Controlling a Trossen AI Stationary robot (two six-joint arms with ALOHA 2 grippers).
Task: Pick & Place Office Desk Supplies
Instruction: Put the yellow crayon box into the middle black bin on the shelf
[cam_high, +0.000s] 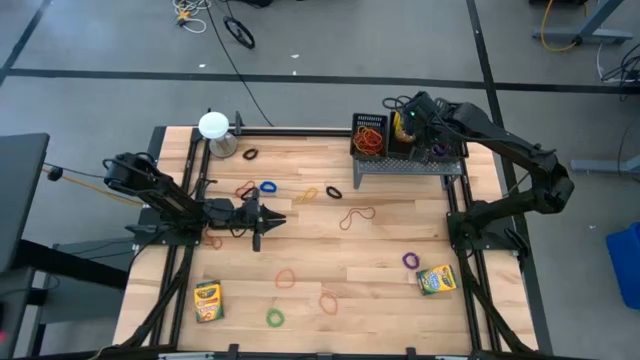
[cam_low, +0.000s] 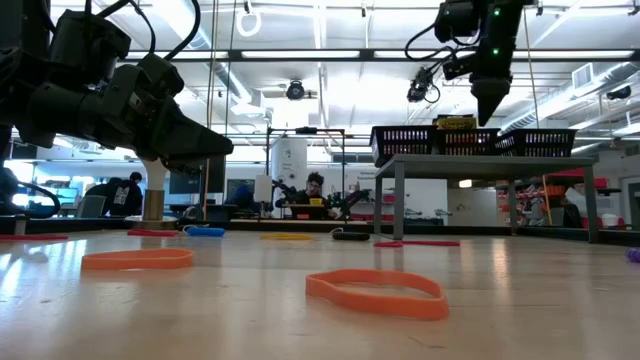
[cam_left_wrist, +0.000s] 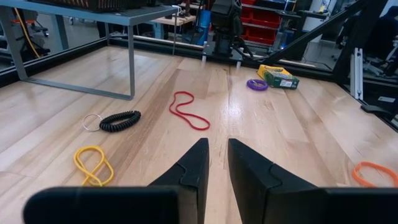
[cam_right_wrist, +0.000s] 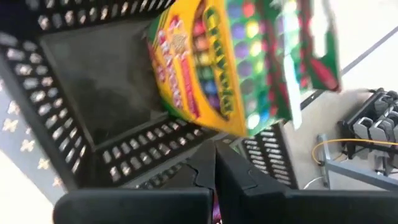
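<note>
Rubber bands lie scattered flat on the wooden table: a red one (cam_high: 357, 215) (cam_left_wrist: 188, 111), a purple one (cam_high: 410, 260), orange ones (cam_high: 285, 278) (cam_low: 375, 292), a green one (cam_high: 274, 317). Two crayon boxes (cam_high: 208, 300) (cam_high: 437, 280) lie flat near the table's near edge. A third crayon box (cam_right_wrist: 230, 62), blurred, sits tilted inside a compartment of the black mesh rack (cam_high: 405, 150), just beyond my right gripper (cam_right_wrist: 214, 165), which is shut and hangs over the rack (cam_low: 490, 100). My left gripper (cam_high: 262, 222) (cam_left_wrist: 217, 158) hovers low over bare wood at the table's left, open by a narrow gap.
The rack stands on a grey legged stand at the far right edge; its left compartment (cam_high: 368, 135) holds red and orange bands. A white round-topped object (cam_high: 213, 125) stands at the far left corner. A black coil band (cam_left_wrist: 119, 120) and a yellow band (cam_left_wrist: 93, 165) lie ahead of my left gripper.
</note>
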